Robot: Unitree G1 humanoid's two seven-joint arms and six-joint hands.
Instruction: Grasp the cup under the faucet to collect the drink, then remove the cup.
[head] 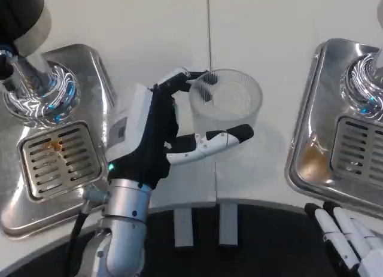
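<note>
Left hand (160, 133) wrapped around clear cup (226, 103), mid-table, between both drip trays. Left tray (54, 157) at 9 o'clock. Right hand (353, 241) low at 5 o'clock, idle, grip unclear. Risk: slick wall slipping, cup tipping during carry.

Bright, even light falls from overhead, leaving the white counter (269, 32) nearly washed out, with only soft, faint shadows. Sharp glare streaks the steel drip tray (36, 205) at the frame's left and the other tray (302, 163) at the right edge, with blue-tinged reflections near the upper corners. The picture is soft overall, and the clear cup (226, 97) looks hazy. The lower edge is dark.
</note>
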